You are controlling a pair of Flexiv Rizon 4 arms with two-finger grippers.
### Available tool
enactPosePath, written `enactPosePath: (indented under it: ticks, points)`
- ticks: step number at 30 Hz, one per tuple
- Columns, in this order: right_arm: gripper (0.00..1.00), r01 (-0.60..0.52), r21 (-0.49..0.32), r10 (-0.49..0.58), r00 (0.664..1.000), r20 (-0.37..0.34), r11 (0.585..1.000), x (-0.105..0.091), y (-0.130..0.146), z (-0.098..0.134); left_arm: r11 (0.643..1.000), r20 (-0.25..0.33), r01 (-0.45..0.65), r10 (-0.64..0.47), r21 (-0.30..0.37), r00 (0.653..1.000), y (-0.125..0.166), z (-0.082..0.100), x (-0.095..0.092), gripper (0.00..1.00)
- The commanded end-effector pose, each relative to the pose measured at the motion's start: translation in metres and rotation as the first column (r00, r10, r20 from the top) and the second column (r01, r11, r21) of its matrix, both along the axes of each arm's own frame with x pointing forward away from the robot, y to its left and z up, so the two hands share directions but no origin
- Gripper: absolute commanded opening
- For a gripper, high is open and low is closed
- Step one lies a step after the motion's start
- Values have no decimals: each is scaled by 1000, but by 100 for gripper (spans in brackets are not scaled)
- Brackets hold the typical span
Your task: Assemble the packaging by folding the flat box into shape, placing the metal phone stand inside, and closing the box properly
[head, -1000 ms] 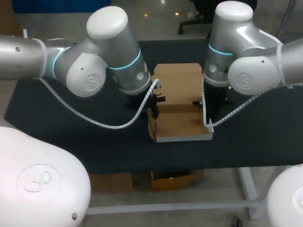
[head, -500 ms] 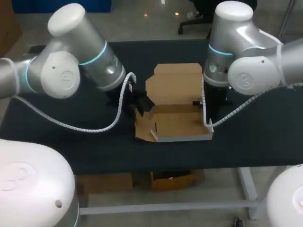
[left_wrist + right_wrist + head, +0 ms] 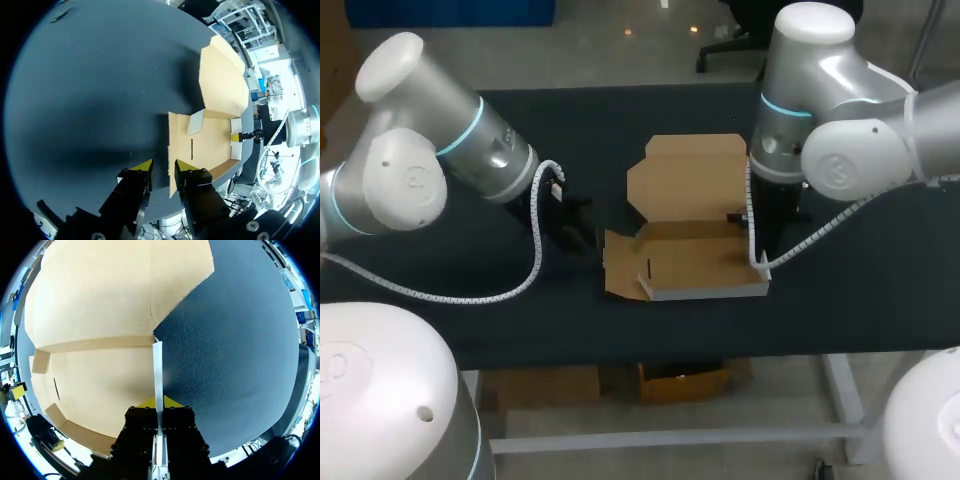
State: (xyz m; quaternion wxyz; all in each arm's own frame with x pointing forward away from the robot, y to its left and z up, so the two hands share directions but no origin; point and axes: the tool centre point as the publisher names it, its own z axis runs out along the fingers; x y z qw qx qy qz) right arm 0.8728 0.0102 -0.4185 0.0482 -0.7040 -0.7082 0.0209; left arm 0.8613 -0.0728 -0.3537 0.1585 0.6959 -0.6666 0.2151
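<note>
I see the cardboard box (image 3: 688, 262) lying open at the middle of the dark table (image 3: 440, 290), with its lid flap flat behind it. My right gripper (image 3: 160, 404) pinches the box's upright right wall between its fingers. My left gripper (image 3: 164, 167) hangs empty, fingers spread, just beside the box's left flap.

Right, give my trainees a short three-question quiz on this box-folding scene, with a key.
1. True or false: the left gripper is shut on the box.
2. Which part of it does the right gripper clamp? A the front wall, B the right wall, C the left flap.
3. Fill in: the lid lies ____ (open or shut).
Key: 1 false, it is open; 2 B; 3 open.
</note>
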Motion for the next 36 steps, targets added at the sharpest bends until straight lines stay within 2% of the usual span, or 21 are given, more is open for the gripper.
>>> enactPosePath:
  ticks: [1, 6, 14, 22, 32, 36]
  points:
    - [0, 0, -1, 0, 1000, -4, 1000, 1, 1, 0, 996, 0, 3, -3, -90, 1000, 6, -12, 2, 27]
    - [0, 0, -1, 0, 1000, -4, 1000, 1, 1, 0, 992, -12, 4, -5, -129, 1000, 7, -22, 2, 27]
    - [0, 0, -1, 0, 1000, -4, 1000, 1, 1, 0, 984, 4, 6, -6, -176, 1000, 3, -32, 2, 29]
    - [0, 0, -1, 0, 1000, -4, 1000, 1, 1, 0, 980, -1, 12, -13, -197, 1000, -5, -40, 1, 27]
    - [0, 0, -1, 0, 1000, -4, 1000, 1, 1, 0, 970, -7, 34, -37, -240, 999, -21, -42, 0, 28]
    - [0, 0, -1, 0, 1000, -4, 1000, 1, 1, 0, 961, 2, 43, -44, -274, 999, -27, -37, -1, 28]
